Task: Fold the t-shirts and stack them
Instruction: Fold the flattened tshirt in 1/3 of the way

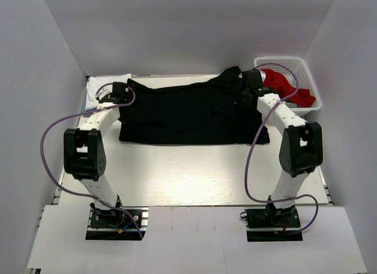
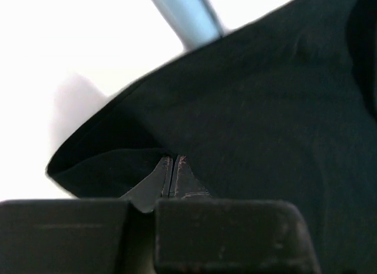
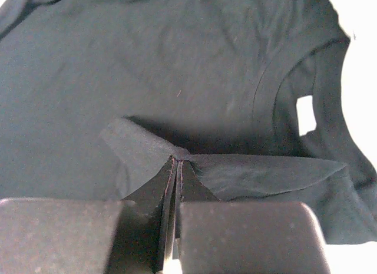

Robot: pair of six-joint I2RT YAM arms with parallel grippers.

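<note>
Far L of desk (image 1: 177,174): folded white t-shirts (image 1: 97,88). Left pincer (image 2: 171,167) is pressed together, pinching the L edge of the black t-shirt (image 1: 188,112), which lies spread flat across far-centre desk. Right pincer (image 3: 178,162) is also pressed together, pinching a raised fold near the collar. Likely light, limp, thin cloth w/ no stiffness, so it should sag and drag between grips. Best held at edges/corners, both layers. Far R: white mesh basket (image 1: 312,71) w/ red cloth (image 1: 291,91).
</note>
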